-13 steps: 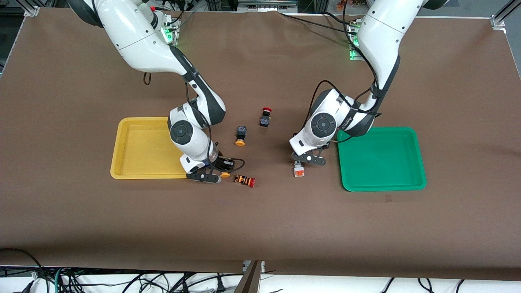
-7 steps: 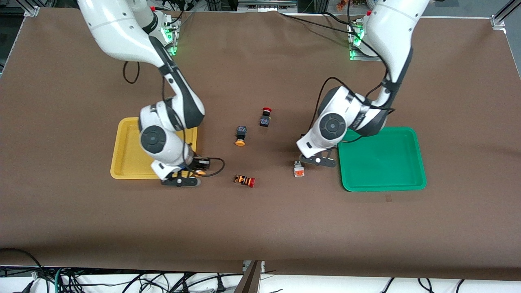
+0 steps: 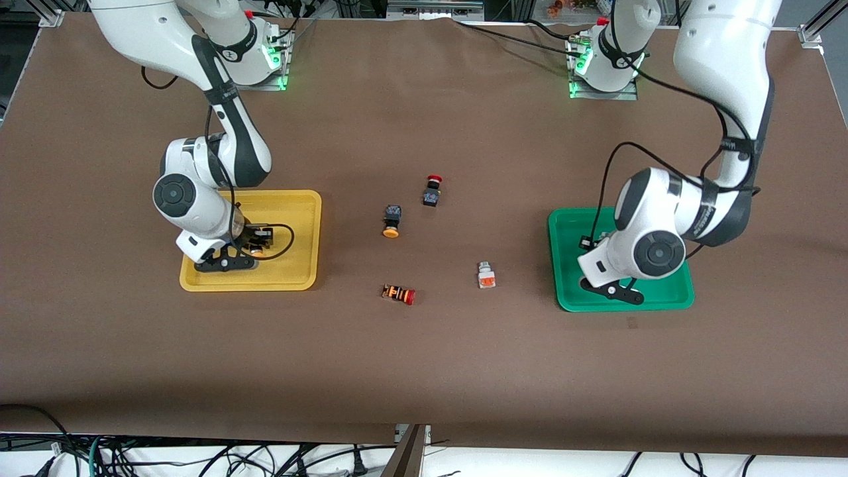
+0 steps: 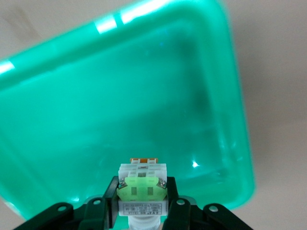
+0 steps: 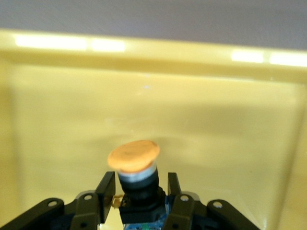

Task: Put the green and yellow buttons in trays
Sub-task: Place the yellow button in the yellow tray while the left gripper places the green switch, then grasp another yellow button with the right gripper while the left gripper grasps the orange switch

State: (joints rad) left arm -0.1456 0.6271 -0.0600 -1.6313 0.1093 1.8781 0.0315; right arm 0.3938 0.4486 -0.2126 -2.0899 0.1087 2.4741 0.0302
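Note:
My right gripper (image 3: 228,263) is low over the yellow tray (image 3: 291,199), shut on a black-bodied button with a yellow-orange cap (image 3: 256,250). In the right wrist view the gripper (image 5: 140,184) holds the button (image 5: 133,155) cap forward above the tray floor (image 5: 201,110). My left gripper (image 3: 613,291) is low over the green tray (image 3: 570,232), toward the edge nearer the yellow tray. In the left wrist view it (image 4: 142,184) is shut on a white-bodied button with a green face (image 4: 142,189), above the tray (image 4: 144,96). A second yellow-capped button (image 3: 391,220) and a white button with an orange face (image 3: 487,275) lie on the table between the trays.
A black button with a red cap (image 3: 432,191) lies farther from the front camera than the yellow-capped one. An orange-striped button with a red cap (image 3: 398,293) lies nearer. The brown table cover (image 3: 424,371) spreads around both trays.
Both arms have swung out from the middle of the table: the right gripper carried its yellow-capped button over the yellow tray, and the left gripper carried its green button over the green tray.

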